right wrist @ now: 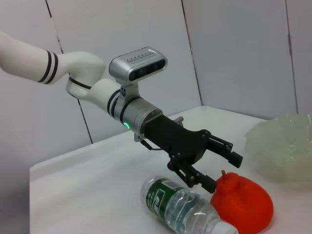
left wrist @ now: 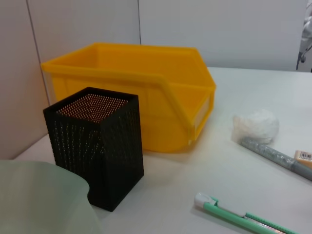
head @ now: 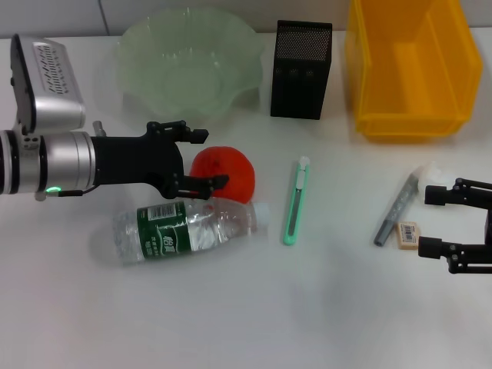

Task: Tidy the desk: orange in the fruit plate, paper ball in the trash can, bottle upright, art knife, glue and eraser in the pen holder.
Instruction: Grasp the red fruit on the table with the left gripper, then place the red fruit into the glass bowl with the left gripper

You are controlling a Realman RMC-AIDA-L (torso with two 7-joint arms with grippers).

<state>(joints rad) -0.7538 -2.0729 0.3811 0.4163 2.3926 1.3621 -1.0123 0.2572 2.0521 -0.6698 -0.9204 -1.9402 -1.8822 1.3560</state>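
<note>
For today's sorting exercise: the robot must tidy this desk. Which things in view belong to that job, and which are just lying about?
Part of the job:
orange
green bowl
paper ball
yellow bin
bottle
knife
glue stick
eraser
mesh cup
left gripper, open beside the orange

Just lying about:
nothing; right gripper waits open near the eraser

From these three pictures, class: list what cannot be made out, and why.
- Orange: head view, near side hidden by left gripper.
- Eraser label print: too small.
- Fruit plate: left wrist view, cut off by edge.
- Paper ball: head view, barely visible beside glue.
- Right gripper: cut off by edge.
</note>
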